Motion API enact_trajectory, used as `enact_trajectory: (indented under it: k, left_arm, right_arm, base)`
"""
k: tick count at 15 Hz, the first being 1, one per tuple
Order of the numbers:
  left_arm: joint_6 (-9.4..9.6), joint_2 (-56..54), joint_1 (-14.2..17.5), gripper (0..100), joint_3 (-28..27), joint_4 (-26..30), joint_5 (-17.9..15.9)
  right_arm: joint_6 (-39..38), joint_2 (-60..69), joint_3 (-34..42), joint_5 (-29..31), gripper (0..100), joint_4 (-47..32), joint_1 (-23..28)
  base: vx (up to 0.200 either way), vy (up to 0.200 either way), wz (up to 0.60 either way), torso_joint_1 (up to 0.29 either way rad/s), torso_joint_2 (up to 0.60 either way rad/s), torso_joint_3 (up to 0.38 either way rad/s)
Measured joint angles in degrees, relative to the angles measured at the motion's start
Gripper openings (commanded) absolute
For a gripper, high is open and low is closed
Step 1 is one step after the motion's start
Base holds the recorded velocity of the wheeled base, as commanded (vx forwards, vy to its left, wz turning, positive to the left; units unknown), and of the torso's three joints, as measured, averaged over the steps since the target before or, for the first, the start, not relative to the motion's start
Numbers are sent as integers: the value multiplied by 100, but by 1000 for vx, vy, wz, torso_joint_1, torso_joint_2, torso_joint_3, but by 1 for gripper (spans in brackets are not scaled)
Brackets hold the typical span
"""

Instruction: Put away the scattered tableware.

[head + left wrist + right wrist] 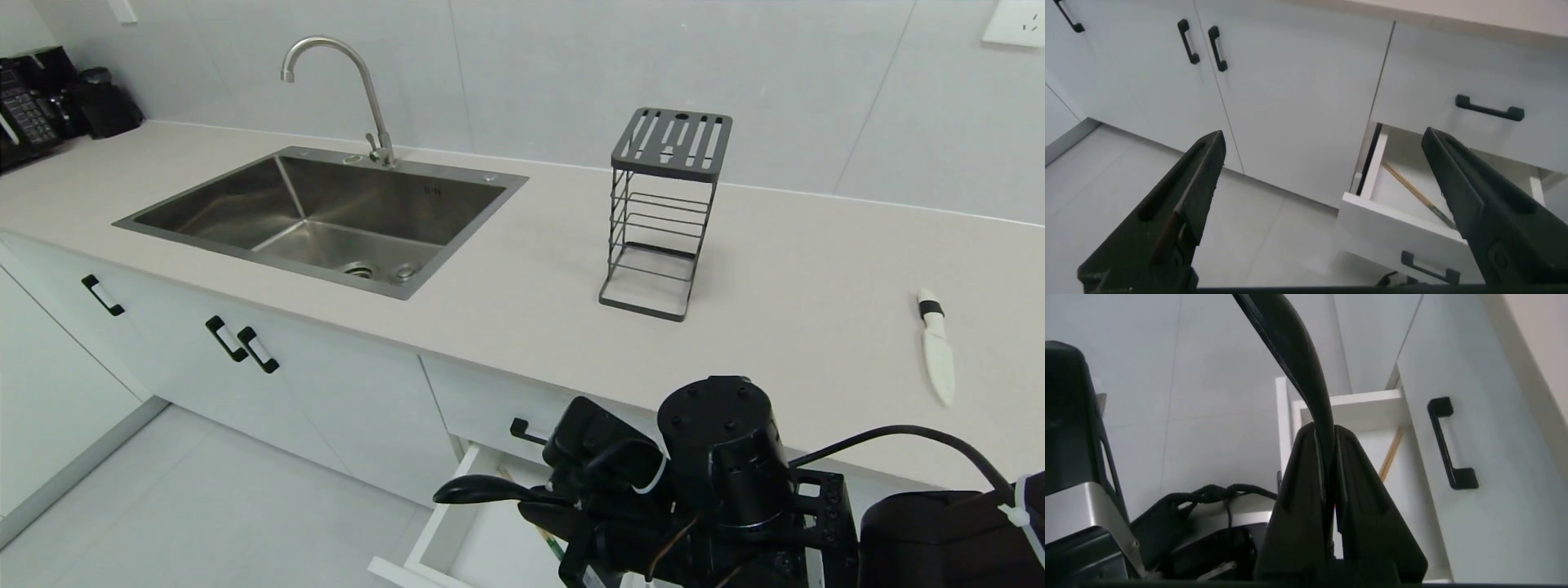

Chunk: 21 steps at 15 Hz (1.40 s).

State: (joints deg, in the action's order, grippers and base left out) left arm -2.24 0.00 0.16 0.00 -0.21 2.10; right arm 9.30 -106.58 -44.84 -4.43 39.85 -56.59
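- The right gripper (1324, 439) is clamped on the handle of a black spoon (480, 490). In the head view the spoon's bowl pokes out to the left at the bottom centre of the frame.
- The left gripper (1331, 220) holds nothing. Its fingers stand wide apart, facing the cabinet fronts.
- Just below the spoon, the drawer (445, 516) stands pulled out from under the counter (816, 269). A thin wooden stick (1413, 189), probably a chopstick, lies inside.
- The step in hand looks like laying the spoon in that drawer.
- To do it well, the arm should carry the spoon fully over the drawer's interior and turn it along the drawer's length.
- It should then lower the spoon level, close to the drawer floor and clear of the side wall and the stick, and only then part the fingers, so the spoon does not drop or bounce out.
- Farther off, at the right middle of the head view, a white knife (936, 347) lies flat on the counter, not yet put away.
- A slotted rack (673, 143) stands upright at centre, well apart from the knife.
- The sink (237, 204) and tap (368, 102) sit at the upper left.
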Motion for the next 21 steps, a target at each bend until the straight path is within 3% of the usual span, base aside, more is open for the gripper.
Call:
enact_trajectory:
  k: [13, 21]
  left_arm:
    - [-2, 0, 0, 100, -2, -6, 0]
    - [-2, 0, 2, 100, 0, -6, 0]
  right_arm:
    - [-151, 7, -105, 16, 0, -55, 4]
    - [-252, 145, -89, -44, 0, -347, -146]
  base:
    - [0, 0, 0, -256, 488, 227]
    - [0, 0, 0, -224, 326, 129]
